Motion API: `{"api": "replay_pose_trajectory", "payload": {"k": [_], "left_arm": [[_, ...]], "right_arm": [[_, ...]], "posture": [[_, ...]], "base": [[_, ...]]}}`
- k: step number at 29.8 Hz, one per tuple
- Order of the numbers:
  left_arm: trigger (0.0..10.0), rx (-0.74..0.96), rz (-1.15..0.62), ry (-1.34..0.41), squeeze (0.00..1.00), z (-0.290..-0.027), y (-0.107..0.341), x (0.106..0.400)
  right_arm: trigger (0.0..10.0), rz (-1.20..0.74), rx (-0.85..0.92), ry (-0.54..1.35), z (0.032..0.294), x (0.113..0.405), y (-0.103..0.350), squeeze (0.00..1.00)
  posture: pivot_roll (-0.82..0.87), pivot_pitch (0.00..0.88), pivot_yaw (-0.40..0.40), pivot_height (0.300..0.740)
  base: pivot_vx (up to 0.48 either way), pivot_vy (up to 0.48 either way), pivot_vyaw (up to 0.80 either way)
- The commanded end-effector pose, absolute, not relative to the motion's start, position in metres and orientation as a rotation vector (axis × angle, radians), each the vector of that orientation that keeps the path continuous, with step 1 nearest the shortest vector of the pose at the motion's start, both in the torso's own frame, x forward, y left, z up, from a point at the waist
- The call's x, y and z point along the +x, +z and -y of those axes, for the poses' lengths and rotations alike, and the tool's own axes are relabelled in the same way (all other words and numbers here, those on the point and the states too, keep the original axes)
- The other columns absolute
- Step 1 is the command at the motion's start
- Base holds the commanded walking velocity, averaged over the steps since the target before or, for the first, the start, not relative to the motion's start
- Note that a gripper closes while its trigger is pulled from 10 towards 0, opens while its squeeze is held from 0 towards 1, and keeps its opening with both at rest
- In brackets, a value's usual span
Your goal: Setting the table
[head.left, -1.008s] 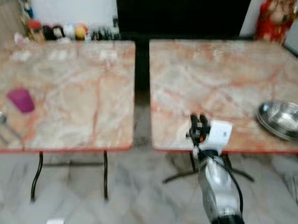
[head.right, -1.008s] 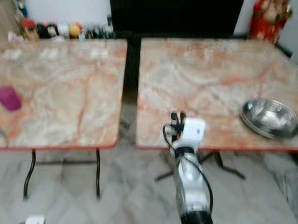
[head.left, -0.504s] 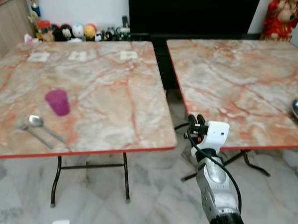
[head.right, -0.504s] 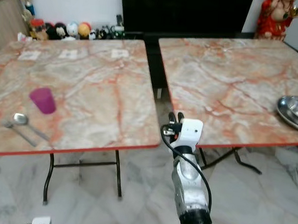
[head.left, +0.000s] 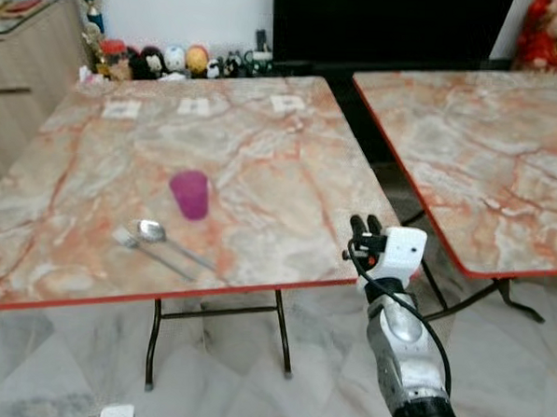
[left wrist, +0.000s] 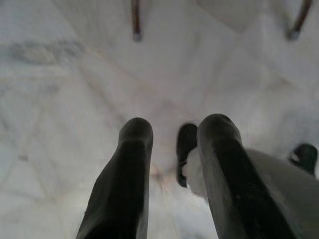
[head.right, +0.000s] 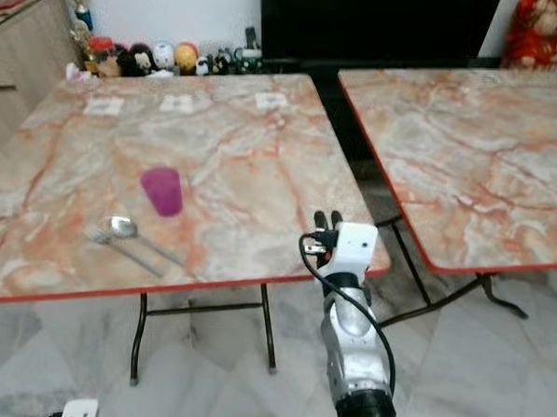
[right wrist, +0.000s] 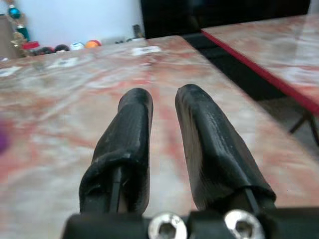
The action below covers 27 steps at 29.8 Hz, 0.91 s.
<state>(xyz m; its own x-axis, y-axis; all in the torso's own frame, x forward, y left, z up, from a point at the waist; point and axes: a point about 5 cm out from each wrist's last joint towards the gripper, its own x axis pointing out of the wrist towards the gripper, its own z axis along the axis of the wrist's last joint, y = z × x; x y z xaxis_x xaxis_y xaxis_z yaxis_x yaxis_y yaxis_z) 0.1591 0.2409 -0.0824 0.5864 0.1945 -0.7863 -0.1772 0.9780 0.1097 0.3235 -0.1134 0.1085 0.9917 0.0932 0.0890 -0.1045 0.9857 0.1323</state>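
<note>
A purple cup (head.left: 189,194) stands upright on the left marble table (head.left: 262,161). Just in front of it lie a spoon (head.left: 152,230) and a fork (head.left: 129,241), close side by side. My right gripper (head.left: 365,223) is raised at that table's near right corner, over its red edge, fingers (right wrist: 134,114) slightly apart with nothing between them; in the right wrist view it looks along the tabletop. My left gripper (left wrist: 175,127) hangs low and open, pointing at the floor.
A second marble table (head.left: 487,154) stands to the right across a narrow gap. Small figurines (head.left: 174,58) line the back wall by a wooden cabinet (head.left: 25,55). Black table legs (head.left: 152,347) rest on the pale marble floor (head.left: 278,395).
The camera has swung left: the left table with cup, spoon and fork now sits in the middle, and the steel bowl has left the picture. My right arm has moved left too.
</note>
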Motion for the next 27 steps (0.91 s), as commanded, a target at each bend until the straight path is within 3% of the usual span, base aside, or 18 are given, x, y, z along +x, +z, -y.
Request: {"api": "replay_pose_trajectory", "payload": {"k": [1,7,14,27], "left_arm": [[10.0,0.038,-0.953,0.222,0.0,-0.246,-0.085,0.151],[10.0,0.039,-0.948,0.232,0.0,-0.248,-0.084,0.152],[10.0,0.035,-0.934,0.226,0.0,-0.241,-0.086,0.151],[10.0,0.015,-0.917,0.218,0.0,-0.237,-0.084,0.157]], "right_arm": [[10.0,0.091,0.138,0.129,0.105,0.326,0.113,0.0],[10.0,0.083,0.137,0.129,0.105,0.326,0.111,0.0],[10.0,0.086,0.134,0.122,0.106,0.325,0.111,0.0],[10.0,0.095,0.136,0.096,0.113,0.325,0.112,0.0]], "posture": [[-0.04,0.0,-0.007,0.74],[-0.03,0.0,-0.011,0.74],[-0.03,0.0,-0.011,0.74],[-0.03,0.0,-0.006,0.74]], "base": [[0.0,0.48,0.0],[0.0,0.372,0.0],[0.0,0.0,0.0],[0.0,0.0,0.8]]}}
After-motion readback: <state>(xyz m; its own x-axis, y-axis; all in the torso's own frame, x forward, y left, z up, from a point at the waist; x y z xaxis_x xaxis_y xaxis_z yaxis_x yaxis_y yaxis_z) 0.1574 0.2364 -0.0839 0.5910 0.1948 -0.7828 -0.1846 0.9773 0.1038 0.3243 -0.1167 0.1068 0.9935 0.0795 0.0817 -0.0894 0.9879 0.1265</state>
